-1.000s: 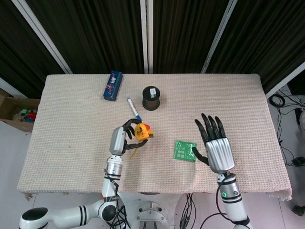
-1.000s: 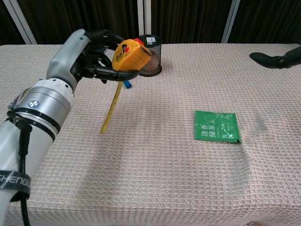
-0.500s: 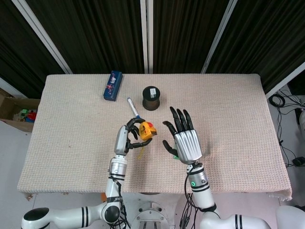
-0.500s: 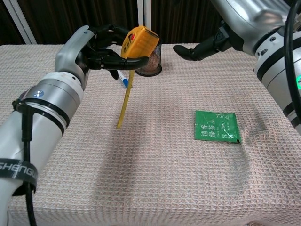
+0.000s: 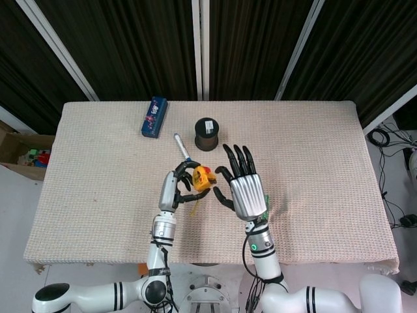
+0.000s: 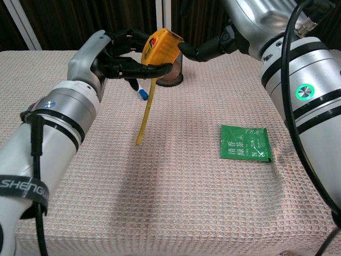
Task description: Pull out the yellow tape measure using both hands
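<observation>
We judged the main risk to be the right hand (image 5: 242,184) closing on the case instead of the hanging blade, or brushing the yellow tape measure (image 6: 162,46) and twisting it out of the left hand's hold, since the blade (image 6: 146,109) was thin and dangled below the case. The left hand (image 5: 173,190) gripped the tape measure, fingers curled around its case, holding it above the table (image 5: 98,163) near the black mesh cup (image 5: 206,133). The right hand was wide open, fingers spread, holding nothing; it hovered just right of the case, and we could not tell whether a fingertip touched it. A green tea packet (image 6: 244,143) lay nearer on the right.
</observation>
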You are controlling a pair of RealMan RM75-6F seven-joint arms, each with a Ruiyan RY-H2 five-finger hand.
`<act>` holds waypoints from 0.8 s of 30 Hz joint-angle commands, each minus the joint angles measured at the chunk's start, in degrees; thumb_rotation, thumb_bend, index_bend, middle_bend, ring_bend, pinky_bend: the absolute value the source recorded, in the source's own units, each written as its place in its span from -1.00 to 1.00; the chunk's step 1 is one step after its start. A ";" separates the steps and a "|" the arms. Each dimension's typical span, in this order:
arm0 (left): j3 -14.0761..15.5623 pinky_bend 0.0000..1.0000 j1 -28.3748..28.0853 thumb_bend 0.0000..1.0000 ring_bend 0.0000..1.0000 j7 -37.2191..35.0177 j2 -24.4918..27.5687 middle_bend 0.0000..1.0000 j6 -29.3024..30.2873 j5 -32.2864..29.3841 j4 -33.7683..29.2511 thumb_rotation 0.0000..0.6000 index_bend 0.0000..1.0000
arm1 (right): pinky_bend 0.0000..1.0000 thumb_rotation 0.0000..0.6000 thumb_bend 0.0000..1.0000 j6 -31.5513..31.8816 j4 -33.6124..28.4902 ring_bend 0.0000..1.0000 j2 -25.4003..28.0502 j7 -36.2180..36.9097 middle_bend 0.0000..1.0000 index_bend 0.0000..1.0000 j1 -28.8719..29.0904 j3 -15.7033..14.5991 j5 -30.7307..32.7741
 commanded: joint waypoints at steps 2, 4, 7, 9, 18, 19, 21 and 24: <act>-0.08 0.36 -0.03 -0.29 0.22 -0.07 -0.12 0.39 0.05 -0.23 -0.23 1.00 0.38 | -1.00 1.00 -0.55 0.00 1.06 -1.00 -0.92 0.41 -0.82 -0.09 0.87 0.26 0.43; 0.03 0.36 -0.05 -0.29 0.22 -0.04 -0.13 0.39 0.09 -0.20 -0.39 1.00 0.38 | -1.00 1.00 -0.54 0.06 1.59 -1.00 -1.39 0.61 -0.81 -0.09 1.32 0.34 0.50; 0.27 0.36 -0.02 -0.28 0.22 -0.15 -0.04 0.39 -0.01 -0.17 -0.56 1.00 0.38 | -1.00 1.00 -0.54 0.38 2.27 -1.00 -1.88 0.58 -0.81 -0.09 1.82 0.54 0.49; 0.45 0.36 0.05 -0.28 0.22 -0.29 0.07 0.39 -0.06 -0.14 -0.66 1.00 0.38 | -1.00 1.00 -0.53 0.64 2.52 -1.00 -1.98 0.77 -0.80 -0.08 1.97 0.59 0.60; 1.28 0.35 0.15 -0.24 0.22 -2.32 0.71 0.38 -0.78 0.76 0.18 1.00 0.38 | -1.00 1.00 -0.51 1.20 2.32 -1.00 -1.09 2.03 -0.79 -0.03 2.27 0.32 0.81; 1.29 0.35 0.15 -0.24 0.22 -2.50 0.70 0.38 -0.85 0.73 0.34 1.00 0.38 | -1.00 1.00 -0.51 1.26 2.25 -1.00 -1.04 2.09 -0.79 -0.03 2.31 0.30 0.82; 1.26 0.36 0.17 -0.23 0.22 -3.01 0.67 0.38 -1.02 0.64 0.68 1.00 0.38 | -1.00 1.00 -0.51 1.36 2.13 -1.00 -0.91 2.14 -0.78 -0.02 2.40 0.24 0.87; 1.26 0.35 0.24 -0.23 0.22 -3.76 0.72 0.38 -1.15 0.68 0.85 1.00 0.38 | -1.00 1.00 -0.51 1.52 2.09 -1.00 -0.83 2.30 -0.78 -0.01 2.43 0.09 1.10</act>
